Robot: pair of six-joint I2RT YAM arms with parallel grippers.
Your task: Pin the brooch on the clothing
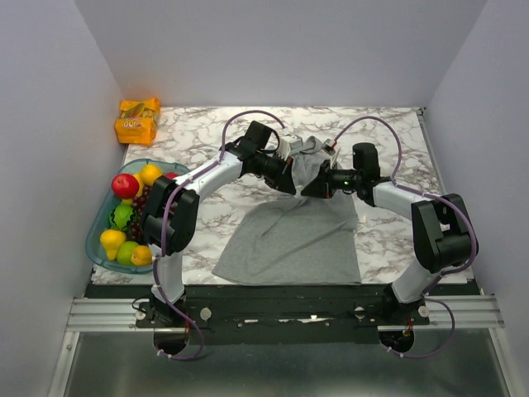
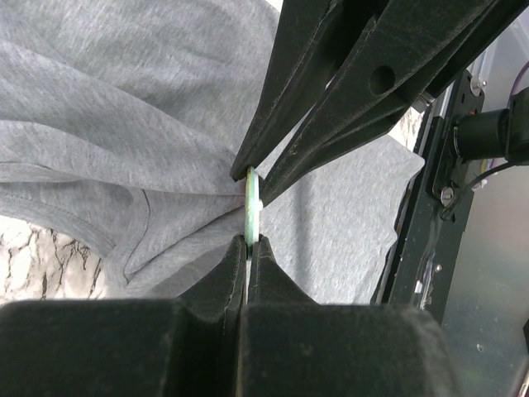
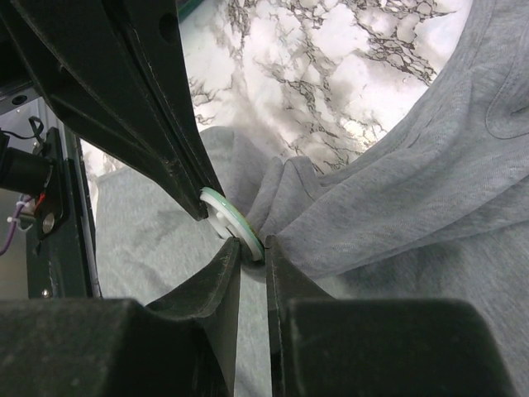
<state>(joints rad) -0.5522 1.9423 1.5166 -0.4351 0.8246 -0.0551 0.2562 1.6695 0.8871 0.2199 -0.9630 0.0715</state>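
Brooch: a small round brooch (image 2: pixel 251 207), which we see only edge-on as a thin green and white disc. It is held in the air over the middle of the table and touches a raised fold of cloth.
Clothing: a plain light-grey knit tank top (image 1: pixel 289 240). Its hem lies flat on the table and its upper part is drawn up to the brooch.
Left gripper (image 2: pixel 250 241): its black fingers are closed on one edge of the brooch.
Right gripper (image 3: pixel 252 242): clamped on the opposite edge, with bunched fabric pressed beside it.
Table: a white marble-patterned top (image 1: pixel 207 211). A teal tray of fruit (image 1: pixel 93 240) sits at its left edge and an orange packet (image 1: pixel 137 121) in the far left corner, both well apart from the work.
Risk: we judge both holds thin, on the rim alone, so a twist or an uneven pull could flip the disc out and drop it. The soft knit could slide off the pin, or the pin could catch two layers at once.
Hidden: we cannot see the pin, the clasp or the coloured face, nor tell whether any point has pierced the cloth. From above, the two wrists cover the brooch almost entirely.
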